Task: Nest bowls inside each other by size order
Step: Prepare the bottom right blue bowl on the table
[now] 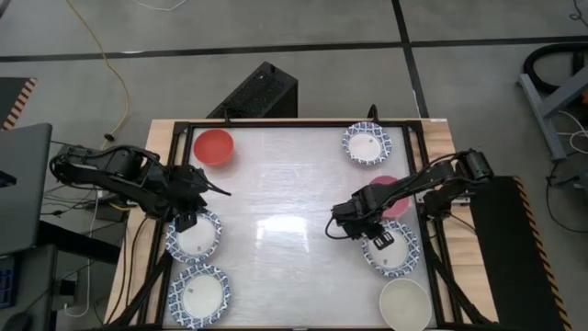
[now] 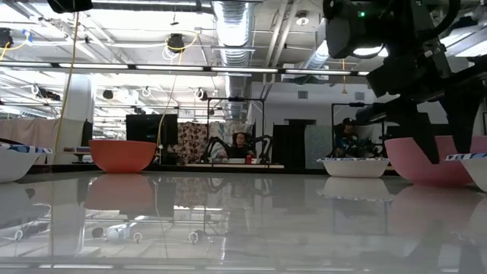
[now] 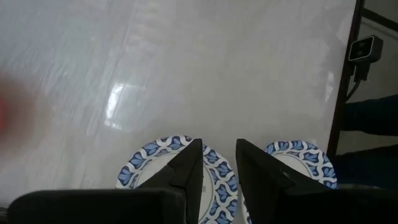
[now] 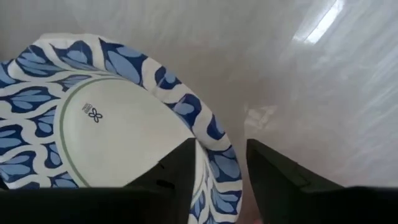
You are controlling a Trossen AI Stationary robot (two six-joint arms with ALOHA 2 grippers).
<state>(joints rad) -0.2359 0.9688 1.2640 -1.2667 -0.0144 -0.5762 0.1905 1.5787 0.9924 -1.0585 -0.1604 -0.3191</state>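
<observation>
Right hand (image 4: 221, 180) narrow, straddling blue-rimmed bowl's (image 4: 93, 118) rim — pink bowl (image 1: 393, 198) beside; left hand (image 3: 217, 177) narrow, empty.

No readable words or numbers anywhere. Only mark: a small dark looped logo, no letters, printed inside the blue-rimmed bowl (image 4: 118, 130) in the right wrist view, toward its 10 o'clock side.

Glossy white table (image 1: 294, 198) carries seven bowls (image 1: 213, 146) set along its sides
</observation>
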